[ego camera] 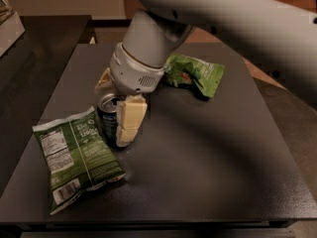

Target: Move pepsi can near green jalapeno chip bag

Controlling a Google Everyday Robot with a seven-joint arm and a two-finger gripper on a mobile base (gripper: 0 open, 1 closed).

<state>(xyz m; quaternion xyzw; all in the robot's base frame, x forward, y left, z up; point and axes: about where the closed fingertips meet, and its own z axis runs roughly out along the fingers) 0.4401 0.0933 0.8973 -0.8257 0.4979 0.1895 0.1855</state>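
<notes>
The pepsi can point(108, 119), dark blue with a silver top, stands upright on the dark table point(208, 152), just right of the green jalapeno chip bag's top corner. The green jalapeno chip bag point(74, 158) lies flat at the front left, its white nutrition label and barcode facing up. My gripper point(117, 103) comes down from above with its cream fingers point(130, 121) on either side of the can, wide open. The near finger hides the can's right side.
A brighter lime-green bag point(194, 74) with an orange-red picture lies behind the arm, towards the back right. The table's left edge borders a darker counter point(34, 48). A pale box corner point(9, 24) shows at the far left.
</notes>
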